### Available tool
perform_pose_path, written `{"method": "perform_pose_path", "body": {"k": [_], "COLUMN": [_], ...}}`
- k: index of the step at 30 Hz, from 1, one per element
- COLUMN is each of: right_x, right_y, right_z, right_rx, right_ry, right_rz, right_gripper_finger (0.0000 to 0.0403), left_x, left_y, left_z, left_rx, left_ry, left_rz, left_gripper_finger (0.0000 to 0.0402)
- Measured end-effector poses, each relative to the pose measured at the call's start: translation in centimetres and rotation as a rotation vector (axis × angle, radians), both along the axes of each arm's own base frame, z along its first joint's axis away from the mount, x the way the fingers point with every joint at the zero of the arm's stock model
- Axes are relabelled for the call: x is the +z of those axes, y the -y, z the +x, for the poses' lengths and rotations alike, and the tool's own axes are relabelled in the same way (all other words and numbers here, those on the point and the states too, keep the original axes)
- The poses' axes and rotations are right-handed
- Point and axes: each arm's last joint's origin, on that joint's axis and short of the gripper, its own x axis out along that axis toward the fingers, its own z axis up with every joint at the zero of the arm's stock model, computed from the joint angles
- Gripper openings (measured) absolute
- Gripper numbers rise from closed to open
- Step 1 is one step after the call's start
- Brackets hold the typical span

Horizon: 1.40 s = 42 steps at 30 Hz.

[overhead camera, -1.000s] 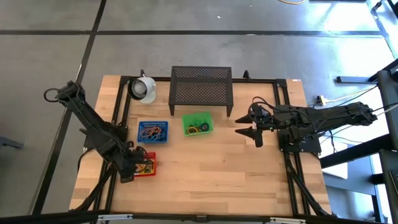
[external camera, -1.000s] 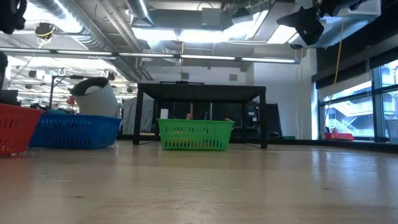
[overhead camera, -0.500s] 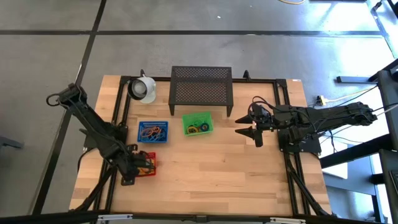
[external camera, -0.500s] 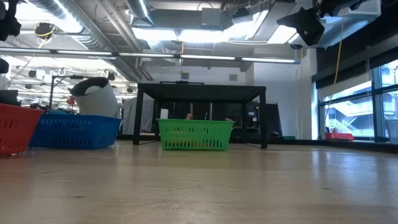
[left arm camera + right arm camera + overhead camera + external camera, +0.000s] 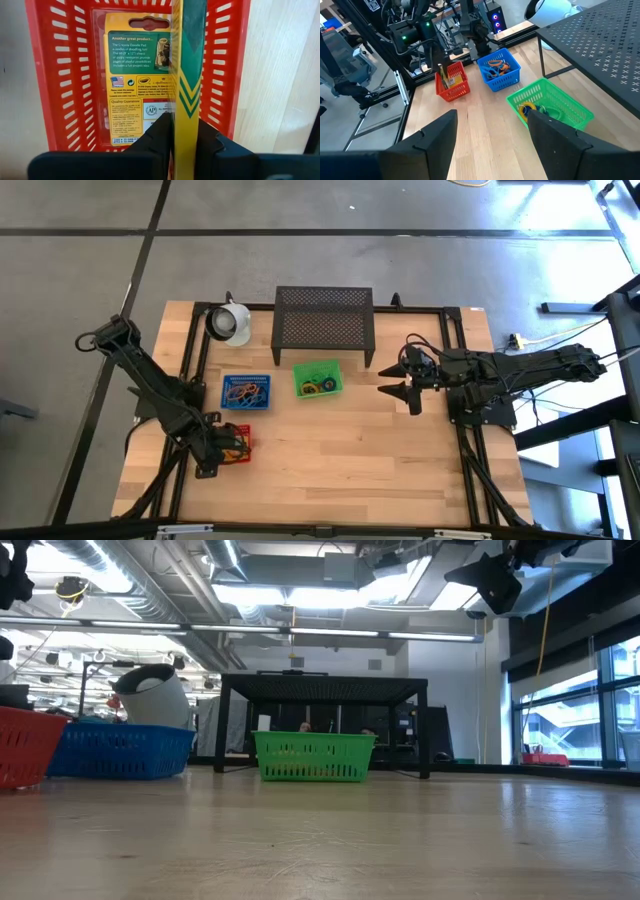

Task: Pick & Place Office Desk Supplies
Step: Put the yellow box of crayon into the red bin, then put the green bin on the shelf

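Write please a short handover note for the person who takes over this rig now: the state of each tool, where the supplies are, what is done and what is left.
Left tool: over the red basket, shut on a yellow crayon box held on edge. Another crayon box lies flat in that basket.
Right tool: open, empty, waiting in the air at the table's right side.
Blue basket: holds scissors. Green basket: holds rolls of tape, in front of the black mesh stand. The white cup lies at the back left.
Done: supplies are in baskets; no loose items are visible on the table.
Left: the held crayon box is not yet released.
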Motion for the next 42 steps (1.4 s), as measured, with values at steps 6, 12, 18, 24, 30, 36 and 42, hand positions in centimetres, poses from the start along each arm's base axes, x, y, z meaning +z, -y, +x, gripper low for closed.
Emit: {"method": "perform_pose_path", "body": {"k": [6, 12, 18, 24, 30, 36, 42], "right_x": [0.0, 0.0, 0.0, 0.0, 0.0, 0.0, 0.0], "right_y": [0.0, 0.0, 0.0, 0.0, 0.0, 0.0, 0.0], "right_z": [0.0, 0.0, 0.0, 0.0, 0.0, 0.0, 0.0], "right_rx": [0.000, 0.000, 0.000, 0.001, 0.003, 0.004, 0.004], "right_ry": [0.000, 0.000, -0.001, 0.000, 0.000, 0.000, 0.000], "right_rz": [0.000, 0.000, 0.000, 0.000, -0.008, -0.010, -0.011], "right_gripper_finger": [0.0245, 0.0245, 0.0245, 0.0245, 0.0245, 0.0245, 0.0245], "left_x": [0.0, 0.0, 0.0, 0.0, -0.1, 0.2, 2.2], "left_y": [0.0, 0.0, -0.1, -0.1, -1.1, -2.1, -3.2], "left_z": [0.0, 0.0, 0.0, -0.1, -0.1, 0.8, 2.0], "left_rx": [0.047, 0.086, 0.132, 0.156, 0.189, 0.187, 0.128], "left_ry": [-0.005, -0.009, -0.018, -0.026, -0.072, -0.077, -0.082], "left_rz": [-0.006, -0.011, -0.013, -0.012, 0.046, 0.067, 0.102], "left_gripper_finger": [0.0058, 0.0090, 0.0123, 0.0148, 0.0166, 0.0170, 0.0171]}}
